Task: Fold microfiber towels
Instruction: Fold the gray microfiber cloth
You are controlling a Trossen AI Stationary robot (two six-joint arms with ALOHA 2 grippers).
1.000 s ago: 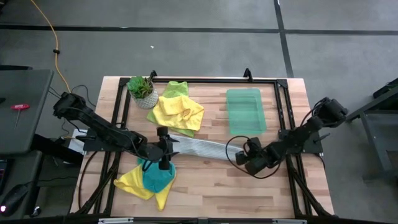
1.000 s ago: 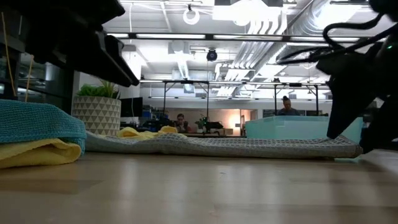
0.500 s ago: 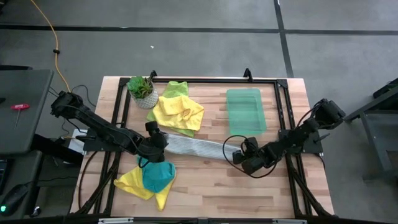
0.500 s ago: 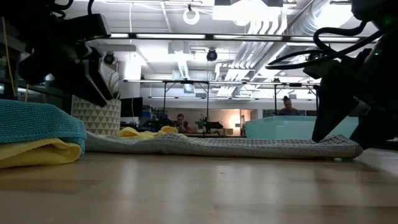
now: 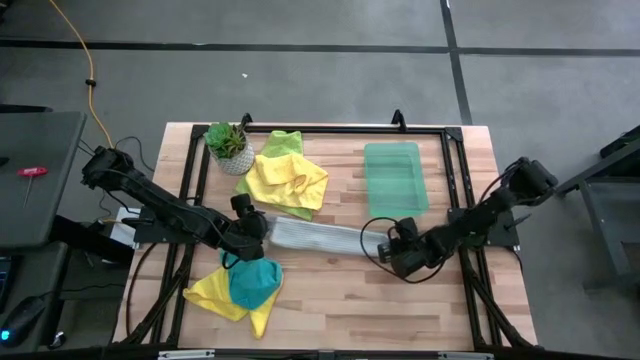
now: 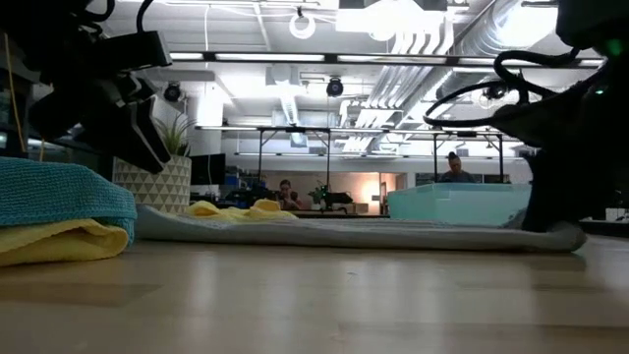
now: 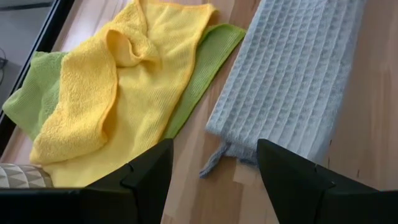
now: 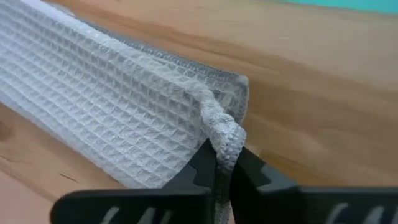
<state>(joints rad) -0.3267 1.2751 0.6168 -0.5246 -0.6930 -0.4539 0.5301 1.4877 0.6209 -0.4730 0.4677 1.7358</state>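
right fingers (image 8: 222, 167) now pinching grey towel (image 5: 315, 237) corner, tray (image 5: 394, 178) apart

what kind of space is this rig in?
Probably an open-plan robotics lab or workshop: exposed ceiling ducts and strip lights, people at workstations behind the wooden table, and a grey concrete floor around it.

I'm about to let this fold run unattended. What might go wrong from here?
The right gripper pinches only a bunched corner of the grey towel, so it may slip free when lifted. The left gripper stands open at the towel's other end, near the yellow towel, and might catch that instead.
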